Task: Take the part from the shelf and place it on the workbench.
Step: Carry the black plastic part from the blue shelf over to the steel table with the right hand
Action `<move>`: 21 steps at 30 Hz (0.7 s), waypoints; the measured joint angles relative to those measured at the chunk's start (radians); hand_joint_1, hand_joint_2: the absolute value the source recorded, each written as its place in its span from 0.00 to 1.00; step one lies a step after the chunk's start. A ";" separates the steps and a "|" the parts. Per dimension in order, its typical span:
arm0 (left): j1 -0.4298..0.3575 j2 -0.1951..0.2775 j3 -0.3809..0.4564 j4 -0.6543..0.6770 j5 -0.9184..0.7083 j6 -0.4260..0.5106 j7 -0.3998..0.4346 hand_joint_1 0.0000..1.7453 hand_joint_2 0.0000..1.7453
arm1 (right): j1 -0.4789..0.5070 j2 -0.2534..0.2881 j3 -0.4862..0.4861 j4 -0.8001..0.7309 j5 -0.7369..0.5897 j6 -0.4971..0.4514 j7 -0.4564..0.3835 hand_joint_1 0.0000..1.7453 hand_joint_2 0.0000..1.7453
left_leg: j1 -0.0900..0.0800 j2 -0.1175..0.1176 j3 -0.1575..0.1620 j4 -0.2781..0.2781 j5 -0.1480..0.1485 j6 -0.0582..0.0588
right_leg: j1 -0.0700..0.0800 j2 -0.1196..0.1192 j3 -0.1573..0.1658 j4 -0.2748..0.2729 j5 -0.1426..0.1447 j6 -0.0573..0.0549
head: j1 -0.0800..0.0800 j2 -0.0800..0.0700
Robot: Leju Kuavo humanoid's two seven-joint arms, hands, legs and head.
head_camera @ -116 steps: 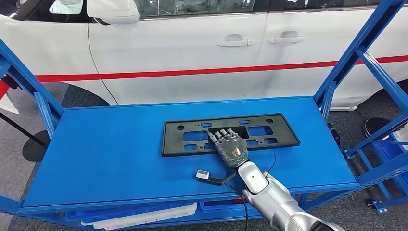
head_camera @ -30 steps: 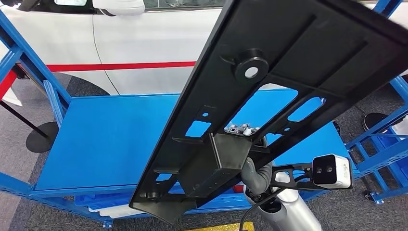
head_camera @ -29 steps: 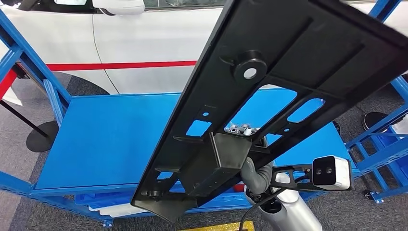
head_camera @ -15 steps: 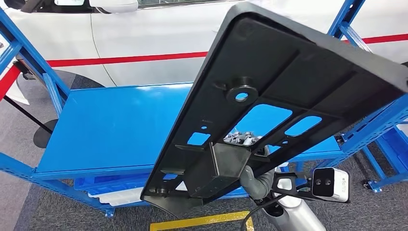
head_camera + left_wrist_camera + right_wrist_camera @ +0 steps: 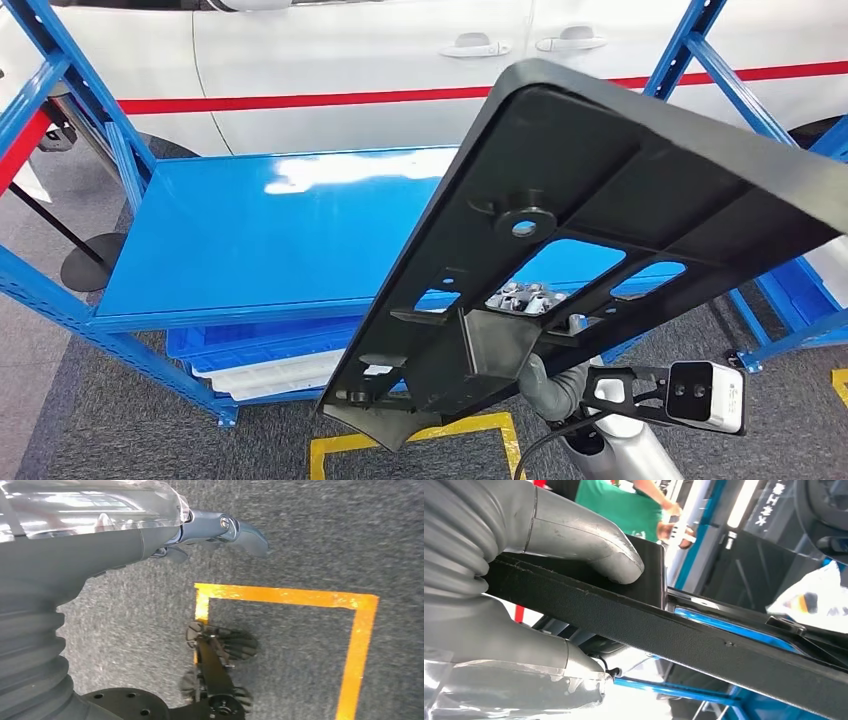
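Mostly hidden behind the black part (image 5: 600,230), right hand (image 5: 545,375) clamping its lower edge, tilted across frame centre-right above the blue shelf (image 5: 260,230); left hand (image 5: 220,530) loose, fingers open.

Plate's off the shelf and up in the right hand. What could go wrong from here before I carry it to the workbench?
The right hand grips the black plate only near its lower edge, so the long tilted plate could lever loose or slip. The raised plate blocks much of the head view, so obstacles may go unseen. Its top corner sits close to the head camera; a turn could clip it.
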 joint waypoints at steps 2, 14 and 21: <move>0.000 -0.003 0.000 0.000 -0.001 0.000 -0.004 0.00 1.00 | 0.011 0.000 -0.011 -0.001 0.012 -0.003 0.000 1.00 1.00 | 0.001 0.003 -0.030 0.008 0.016 -0.004 | -0.004 -0.001 0.055 -0.037 0.043 0.002 | 0.000 0.000; 0.016 -0.009 0.000 0.000 -0.017 0.013 -0.031 0.00 1.00 | 0.100 0.000 -0.133 -0.015 0.011 0.111 -0.002 1.00 1.00 | 0.004 -0.017 -0.147 0.264 -0.131 -0.057 | 0.003 -0.008 0.174 -0.307 0.116 -0.060 | 0.000 0.000; 0.015 -0.008 0.000 0.000 -0.023 0.013 -0.037 0.00 1.00 | 0.122 0.007 -0.163 -0.014 0.021 0.143 -0.001 1.00 1.00 | -0.003 -0.025 0.070 0.022 -0.063 -0.037 | 0.008 -0.001 0.103 -0.288 0.165 -0.042 | 0.000 0.000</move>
